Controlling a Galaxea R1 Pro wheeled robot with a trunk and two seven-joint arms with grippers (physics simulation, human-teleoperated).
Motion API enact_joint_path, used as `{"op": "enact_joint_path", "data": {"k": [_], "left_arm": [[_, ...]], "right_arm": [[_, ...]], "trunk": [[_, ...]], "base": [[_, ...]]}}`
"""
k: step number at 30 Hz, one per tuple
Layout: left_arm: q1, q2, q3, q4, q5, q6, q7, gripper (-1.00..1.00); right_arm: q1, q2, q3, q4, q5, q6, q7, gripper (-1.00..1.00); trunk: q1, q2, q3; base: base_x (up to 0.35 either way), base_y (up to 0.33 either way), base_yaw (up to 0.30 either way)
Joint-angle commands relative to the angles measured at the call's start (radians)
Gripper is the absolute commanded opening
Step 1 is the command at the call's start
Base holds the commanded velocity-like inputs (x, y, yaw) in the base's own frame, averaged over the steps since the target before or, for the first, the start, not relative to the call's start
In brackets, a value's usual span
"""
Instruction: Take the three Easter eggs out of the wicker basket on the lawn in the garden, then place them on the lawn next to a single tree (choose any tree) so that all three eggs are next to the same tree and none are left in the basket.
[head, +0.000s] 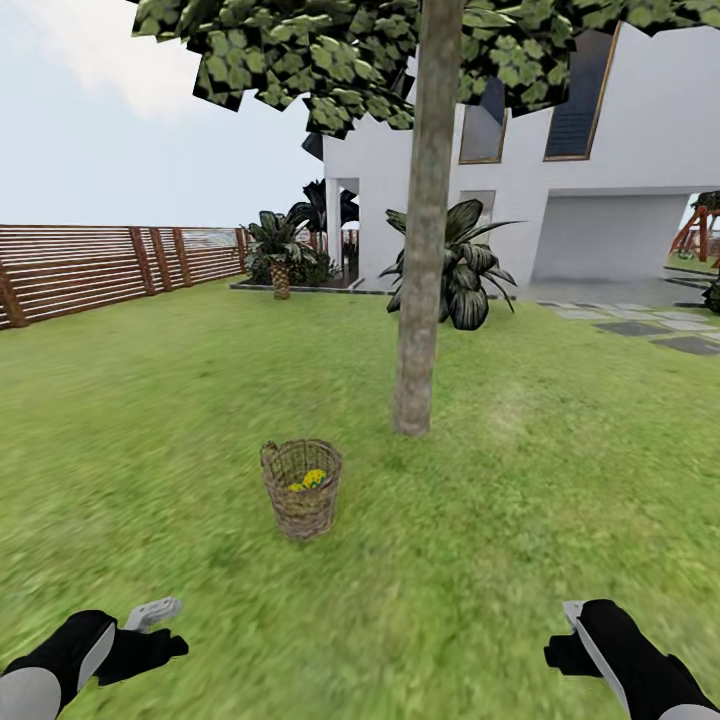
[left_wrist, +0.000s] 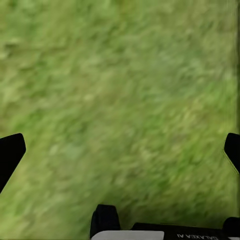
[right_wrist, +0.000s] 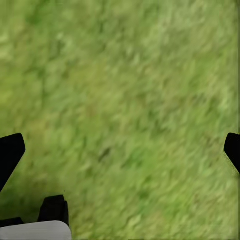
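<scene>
Ahead, wicker basket (head: 302, 488) stands on lawn (head: 560, 500), eggs (head: 308, 479) inside, just before the tree (head: 424, 260); fence (head: 100, 268) and house (head: 600, 150) beyond. Left gripper (left_wrist: 120, 150) and right gripper (right_wrist: 120, 150) held low over grass, fingers spread, empty.
</scene>
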Motion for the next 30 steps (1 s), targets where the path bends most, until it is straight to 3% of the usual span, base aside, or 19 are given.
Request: {"op": "enact_joint_path", "data": {"k": [1, 30], "left_arm": [[0.0, 0.0, 0.008, -0.002, -0.009, 0.006, -0.006, 1.0], [-0.001, -0.001, 0.009, -0.003, -0.009, 0.006, -0.007, 1.0]], "right_arm": [[-0.001, -0.001, 0.002, 0.009, 0.001, -0.008, 0.004, 1.0], [-0.001, -0.001, 0.003, 0.022, 0.001, -0.023, 0.004, 1.0]], "trunk": [[0.001, -0.001, -0.001], [0.001, -0.001, -0.001]], "base": [[0.31, -0.147, 0.0], [0.31, -0.146, 0.0]]}}
